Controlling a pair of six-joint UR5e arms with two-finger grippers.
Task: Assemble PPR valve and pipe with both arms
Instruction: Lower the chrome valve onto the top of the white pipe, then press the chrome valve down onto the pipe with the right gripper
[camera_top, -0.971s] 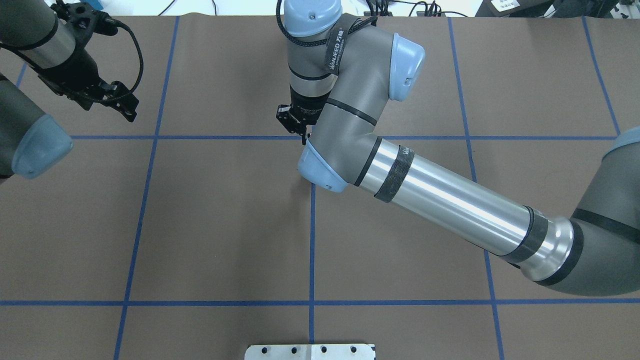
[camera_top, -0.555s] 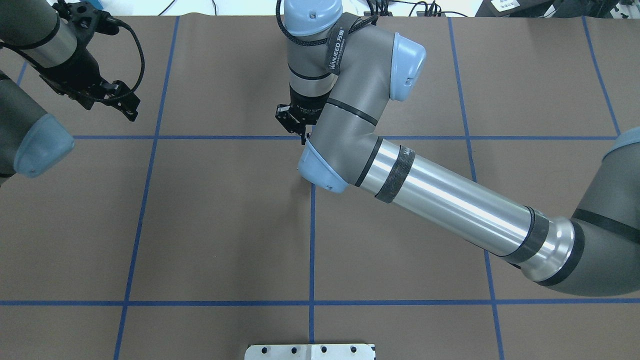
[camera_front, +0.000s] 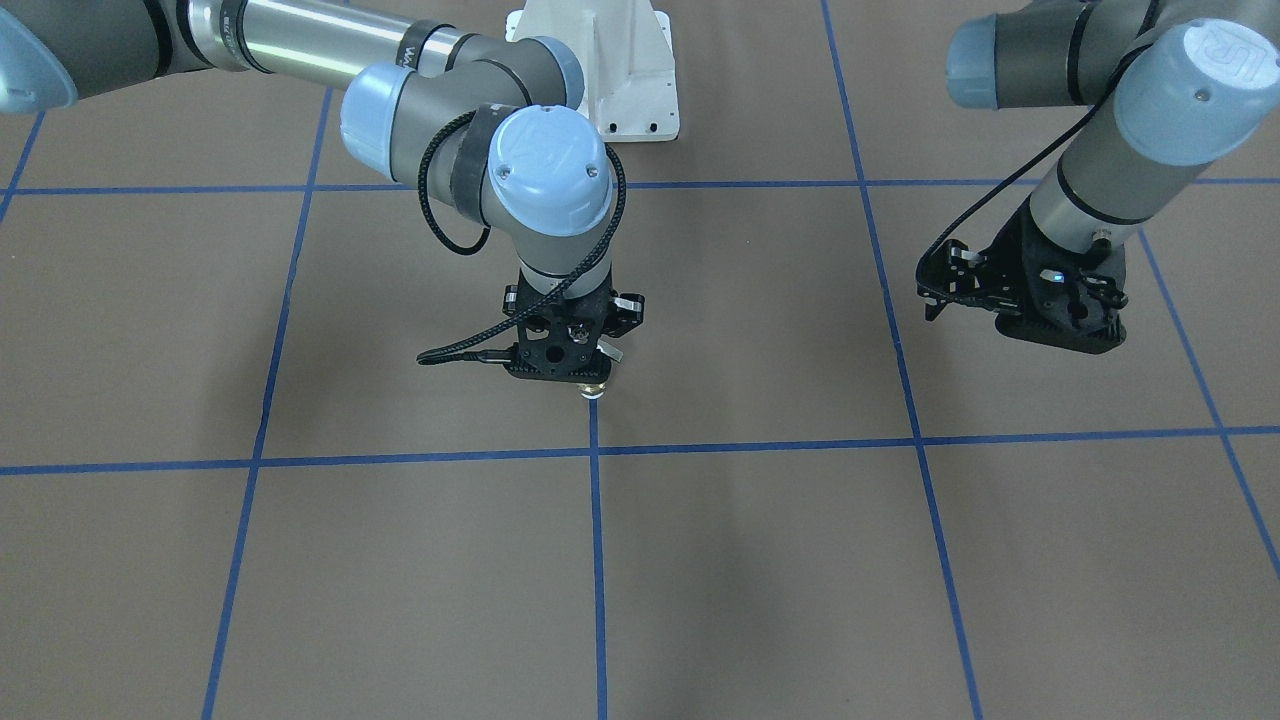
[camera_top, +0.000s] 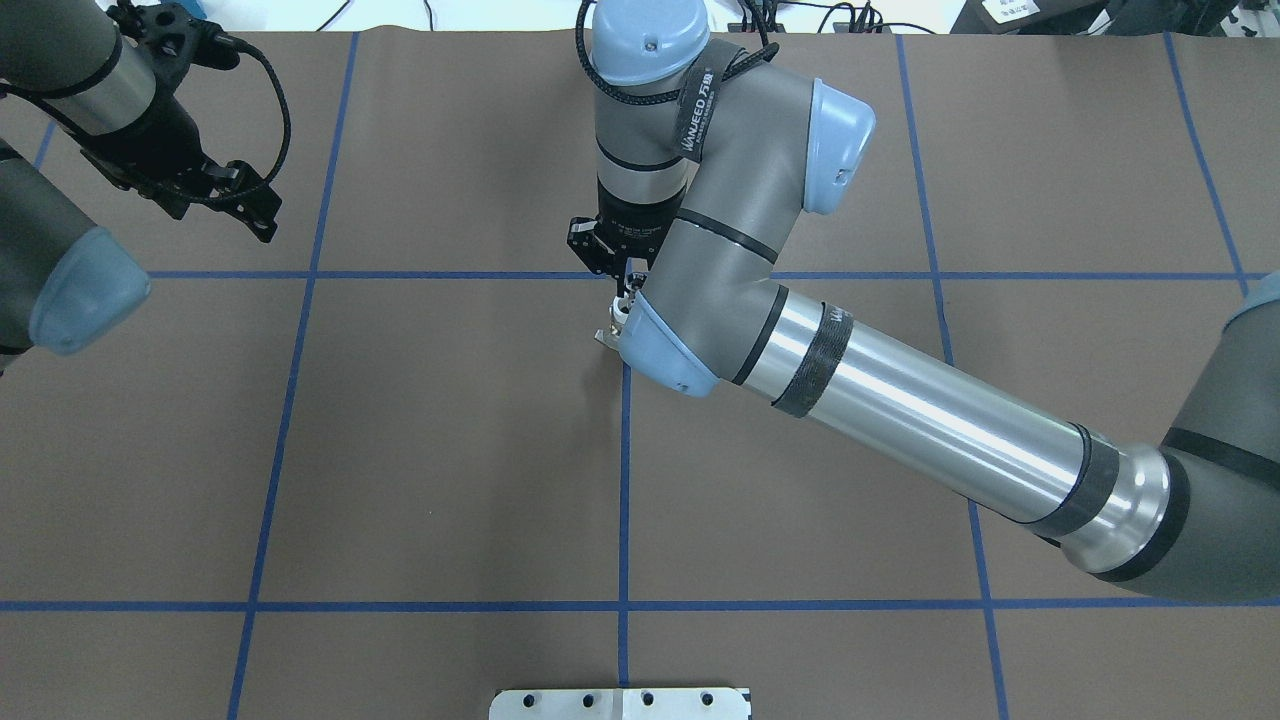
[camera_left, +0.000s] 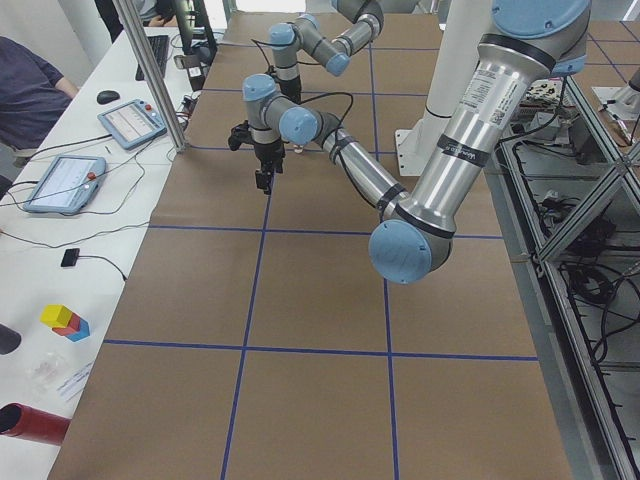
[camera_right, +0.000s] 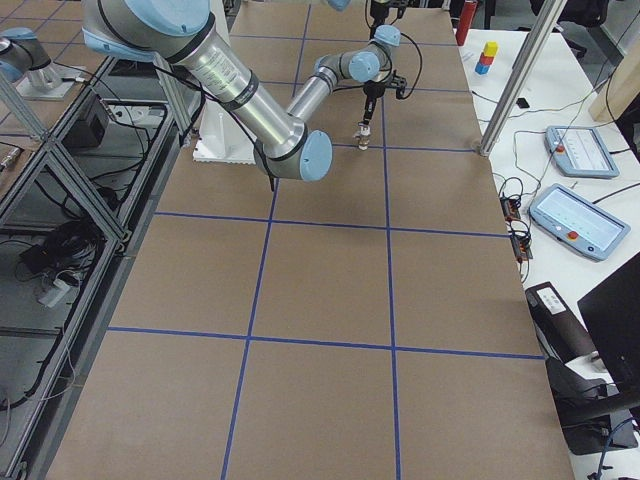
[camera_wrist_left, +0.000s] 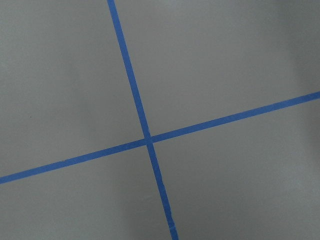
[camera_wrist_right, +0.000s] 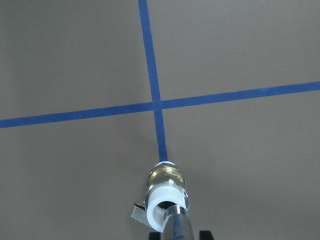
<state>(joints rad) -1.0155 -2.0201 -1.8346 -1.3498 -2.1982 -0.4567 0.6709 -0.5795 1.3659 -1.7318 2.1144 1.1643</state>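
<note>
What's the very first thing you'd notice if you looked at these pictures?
The big grey-and-silver right arm, stretching from the side to the middle of the brown table. Just below its black gripper is a small brass-and-white valve, close to a crossing of blue tape lines. The left arm hangs off to the side over bare table.

The near left arm (camera_left: 460, 130) holds its gripper (camera_left: 262, 178) above the brown tabletop (camera_left: 320, 400), over a blue grid line (camera_left: 255, 290).
</note>
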